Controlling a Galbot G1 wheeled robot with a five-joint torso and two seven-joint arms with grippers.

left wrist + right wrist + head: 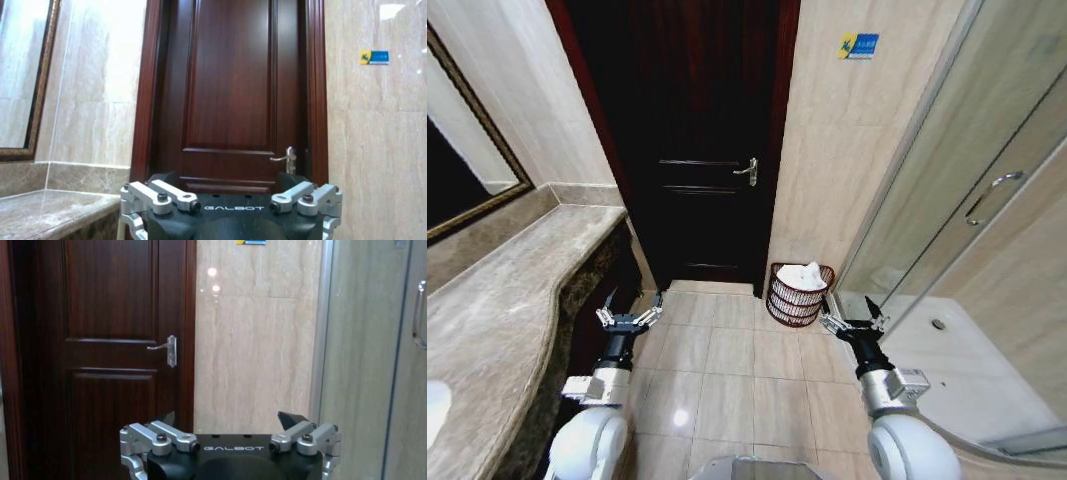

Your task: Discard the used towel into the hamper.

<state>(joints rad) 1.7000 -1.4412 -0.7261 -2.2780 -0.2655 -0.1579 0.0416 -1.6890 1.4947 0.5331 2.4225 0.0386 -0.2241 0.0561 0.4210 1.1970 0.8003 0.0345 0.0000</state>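
Head view: I am seeing the hamper standing on the tiled floor against the wall beside the dark door, a white towel heaped inside. Left gripper and right gripper are hanging spread and empty. Risk: the right gripper, lying near the rim, is liable to nudge the basket. Its far side is hiding behind the towel.

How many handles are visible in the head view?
2. The silver lever handle sits on the dark wooden door, straight ahead. The curved metal pull handle sits on the glass shower door, to the robot's right. Others may be hidden outside the frame.
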